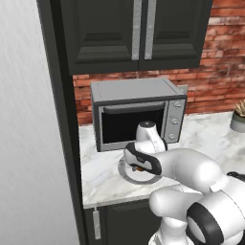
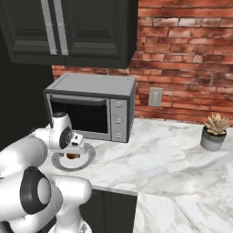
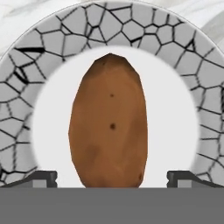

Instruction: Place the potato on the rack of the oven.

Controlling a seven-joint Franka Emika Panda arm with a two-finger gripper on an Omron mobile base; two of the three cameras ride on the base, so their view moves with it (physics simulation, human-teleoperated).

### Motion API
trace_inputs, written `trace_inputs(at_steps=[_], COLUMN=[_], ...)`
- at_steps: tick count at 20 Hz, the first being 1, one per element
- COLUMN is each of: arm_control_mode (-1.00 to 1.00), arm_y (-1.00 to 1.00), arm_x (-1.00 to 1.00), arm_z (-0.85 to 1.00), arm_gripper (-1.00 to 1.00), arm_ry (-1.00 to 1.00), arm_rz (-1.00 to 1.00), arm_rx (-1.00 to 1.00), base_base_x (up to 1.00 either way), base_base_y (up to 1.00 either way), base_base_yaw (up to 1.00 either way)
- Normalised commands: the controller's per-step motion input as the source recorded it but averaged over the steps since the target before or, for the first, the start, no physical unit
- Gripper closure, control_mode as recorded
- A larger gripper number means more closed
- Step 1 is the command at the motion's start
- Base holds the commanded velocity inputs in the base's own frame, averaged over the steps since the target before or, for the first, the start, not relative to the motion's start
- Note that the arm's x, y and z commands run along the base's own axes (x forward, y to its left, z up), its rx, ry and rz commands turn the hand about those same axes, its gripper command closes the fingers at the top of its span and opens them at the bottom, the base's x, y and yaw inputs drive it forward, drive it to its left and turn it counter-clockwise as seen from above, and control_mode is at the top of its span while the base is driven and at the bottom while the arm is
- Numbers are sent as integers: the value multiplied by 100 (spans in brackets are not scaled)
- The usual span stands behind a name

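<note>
The potato (image 3: 109,124), oval and orange-brown, lies in the middle of a round plate (image 3: 52,48) with a cracked grey mosaic rim. The plate (image 1: 125,174) (image 2: 87,155) rests on the marble counter in front of a silver countertop oven. My gripper (image 3: 112,179) points straight down at the potato (image 2: 71,156) and hangs just over it, open. One dark fingertip (image 3: 41,177) stands on each side of the potato's near end, both apart from it. The gripper (image 1: 139,166) (image 2: 73,150) sits low over the plate. The oven's rack is out of view.
The silver oven stands shut against the brick wall just behind the plate. Dark upper cabinets (image 1: 136,31) hang over it. A tall dark panel (image 1: 62,119) bounds the counter's left end. A potted succulent (image 2: 215,132) stands far right.
</note>
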Motion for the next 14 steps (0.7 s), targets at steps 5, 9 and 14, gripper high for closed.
trace_inputs(at_steps=[5, 9, 14], arm_control_mode=[-100, -100, -100], arm_y=[0, 0, 0], arm_x=[11, 17, 12], arm_z=[-4, -9, -14], arm_gripper=[-100, -100, -100], arm_ry=[-1, -2, -1], arm_rz=[0, 0, 0], arm_rx=[0, 0, 0], base_base_x=[0, 0, 0], base_base_y=[0, 0, 0], base_base_yaw=[0, 0, 0])
